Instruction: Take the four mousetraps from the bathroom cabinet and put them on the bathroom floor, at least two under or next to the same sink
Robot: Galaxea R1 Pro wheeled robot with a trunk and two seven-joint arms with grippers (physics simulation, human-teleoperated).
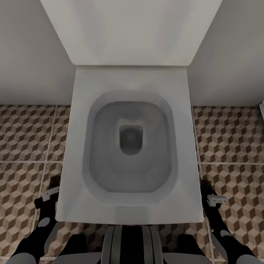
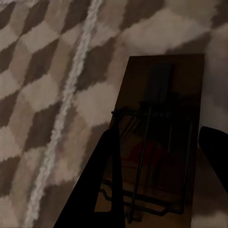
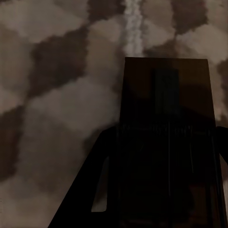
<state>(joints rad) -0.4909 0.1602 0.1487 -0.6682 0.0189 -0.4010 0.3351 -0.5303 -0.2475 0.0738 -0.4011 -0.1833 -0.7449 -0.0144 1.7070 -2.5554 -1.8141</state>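
I am facing a white toilet [image 1: 130, 146] head-on, its bowl open below my head camera and its tank rising against the pale wall [image 1: 33, 51]. The bathroom floor [image 1: 25, 135], tiled in that brown and beige cube print, is spreading out on both sides of it. No sink or cabinet is in front of me here.

My two arms are hanging low, one on each side of the toilet. The left gripper [image 1: 50, 192] is sitting near the bowl's left front corner, the right gripper [image 1: 216, 200] near its right front corner.

Each one is carrying a trap. In the left wrist view, the left mousetrap [image 2: 161, 142] is lying between the dark fingers [image 2: 97, 190], board flat toward the tiles, spring wire on top. In the right wrist view, the right mousetrap [image 3: 166, 137] is sitting the same way between its fingers [image 3: 90, 194], squarer to the camera.

I am judging these as light, stiff wooden boards, so they should not sag or need much squeeze. The long edges of the board are the place to pinch; I am keeping clear of the metal bar and spring, which could shift or snap. Being thin and smooth, a board could pivot in the pads if I swing fast.
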